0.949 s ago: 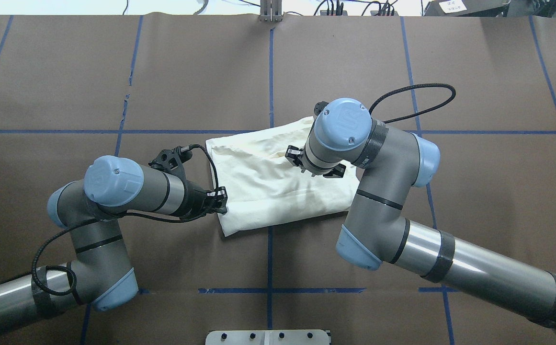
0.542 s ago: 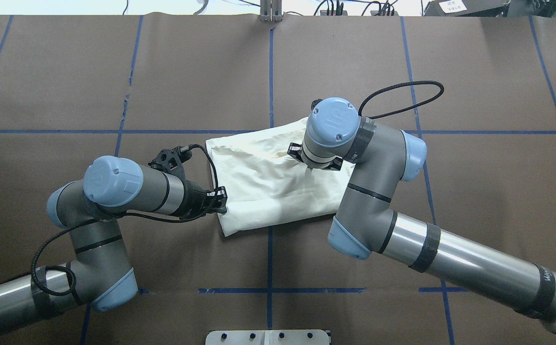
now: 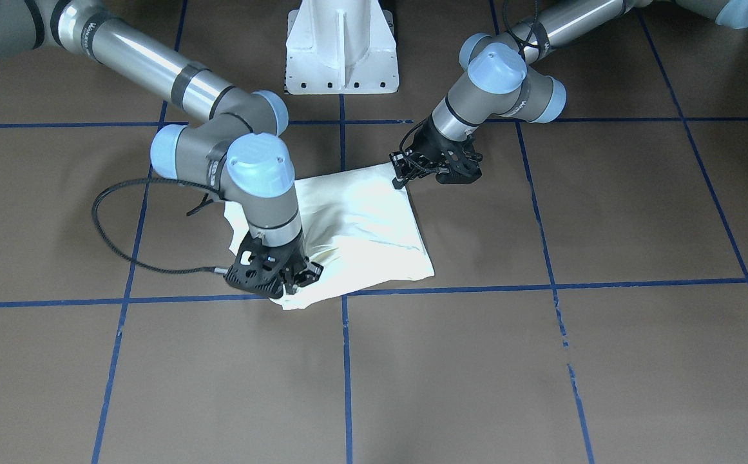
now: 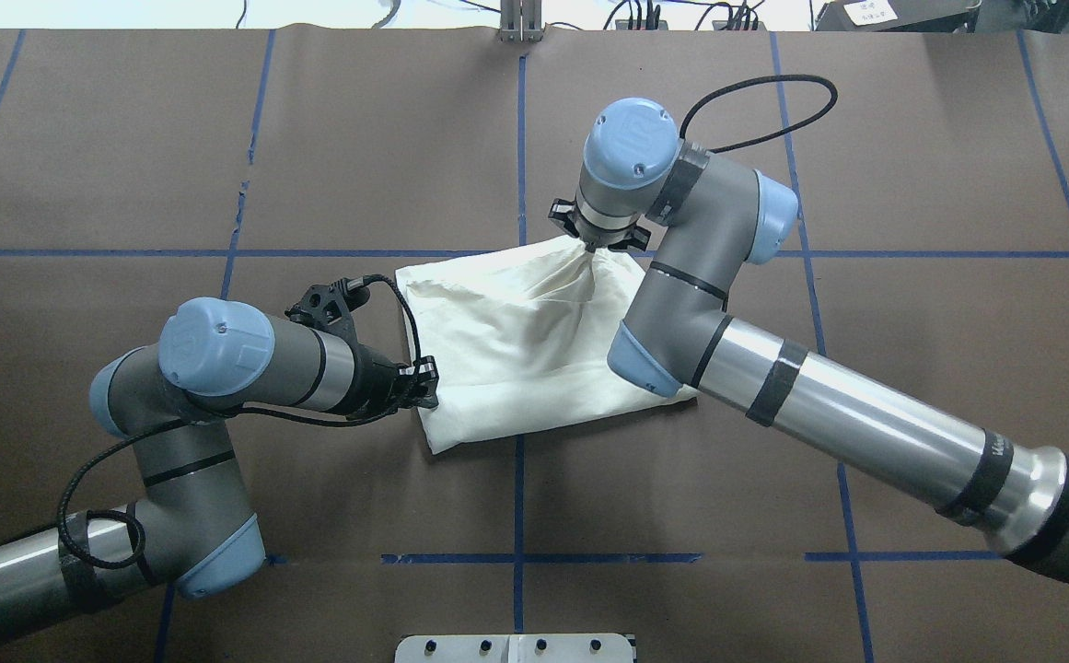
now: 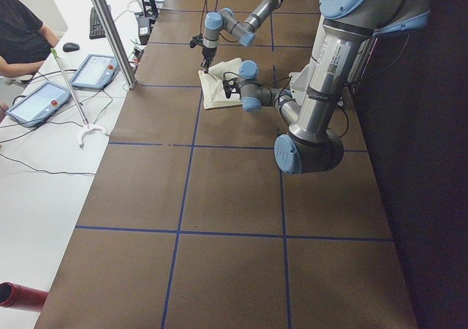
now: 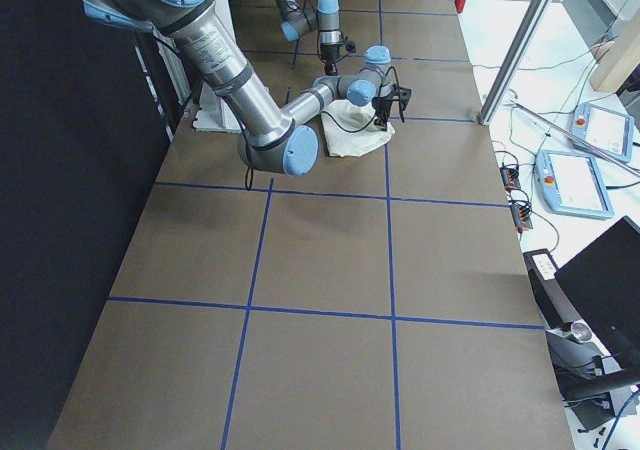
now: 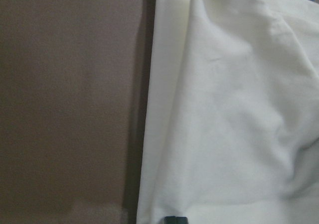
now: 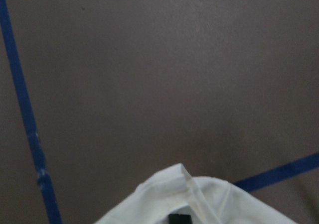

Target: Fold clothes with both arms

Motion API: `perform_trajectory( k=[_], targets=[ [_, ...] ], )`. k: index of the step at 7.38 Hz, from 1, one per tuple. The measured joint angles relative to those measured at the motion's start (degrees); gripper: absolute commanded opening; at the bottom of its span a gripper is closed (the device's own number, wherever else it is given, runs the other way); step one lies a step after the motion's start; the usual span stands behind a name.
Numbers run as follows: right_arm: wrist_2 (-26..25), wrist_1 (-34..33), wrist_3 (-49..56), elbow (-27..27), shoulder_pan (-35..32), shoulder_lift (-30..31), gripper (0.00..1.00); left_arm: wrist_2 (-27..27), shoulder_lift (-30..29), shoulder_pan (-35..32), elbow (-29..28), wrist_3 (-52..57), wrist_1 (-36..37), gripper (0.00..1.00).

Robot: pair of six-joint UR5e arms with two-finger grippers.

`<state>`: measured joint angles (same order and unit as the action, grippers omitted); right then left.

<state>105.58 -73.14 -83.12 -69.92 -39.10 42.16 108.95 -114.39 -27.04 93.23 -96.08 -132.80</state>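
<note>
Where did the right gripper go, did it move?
Yes. In the overhead view the right gripper went away from the robot, from the shirt middle up to the far blue line, pulling cloth along.

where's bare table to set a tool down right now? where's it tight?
Free: the far-left table squares beyond the left arm, and the far-right corner past the right arm and its cable. Tight: around the T-shirt, left gripper at its edge, right gripper pinching its far corner.
</note>
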Motion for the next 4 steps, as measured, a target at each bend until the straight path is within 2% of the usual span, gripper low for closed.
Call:
perform_trajectory(
  k=[2, 4],
  targets=[
    [5.4, 0.6, 4.9, 0.9, -5.7, 0.7, 0.0, 0.2, 0.0, -0.8, 0.9, 0.1, 0.1, 0.0],
    [11.1, 0.5, 10.5, -4.8, -11.4, 7.7, 0.0, 2.7, 3.0, -5.9, 5.1, 3.4, 0.5, 0.0]
  ],
)
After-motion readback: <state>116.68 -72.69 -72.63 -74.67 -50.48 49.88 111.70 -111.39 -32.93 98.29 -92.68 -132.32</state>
